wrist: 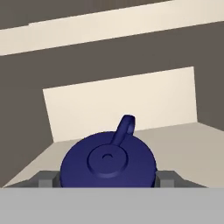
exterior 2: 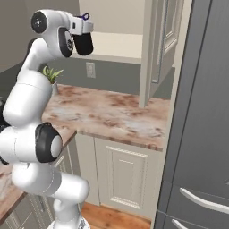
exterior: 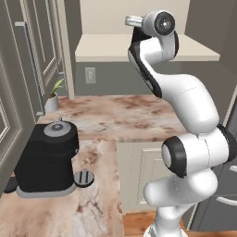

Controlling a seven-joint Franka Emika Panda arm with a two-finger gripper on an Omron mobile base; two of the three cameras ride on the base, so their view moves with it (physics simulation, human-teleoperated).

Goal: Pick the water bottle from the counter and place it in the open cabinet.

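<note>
The water bottle [wrist: 108,162] shows its dark blue screw cap and little loop end-on in the hand view, held between the two grey fingertips. My gripper [wrist: 107,177] is shut on it. Beyond it lies the open cabinet [wrist: 131,100], with its cream back wall and shelf board. From the right base view, the gripper [exterior 2: 86,23] is raised level with the cabinet shelf [exterior 2: 120,44], and the bottle's blue loop [exterior 2: 85,16] pokes out above the hand. In the left base view the hand [exterior: 132,20] sits in front of the cabinet [exterior: 106,48], high above the marble counter [exterior: 115,115].
A black coffee machine [exterior: 48,159] stands on the near left counter. A small potted plant [exterior: 53,98] sits in the back corner beside a wall outlet [exterior: 90,75]. The cabinet's open door [exterior 2: 156,49] juts out on the right, next to a tall grey fridge [exterior 2: 201,134].
</note>
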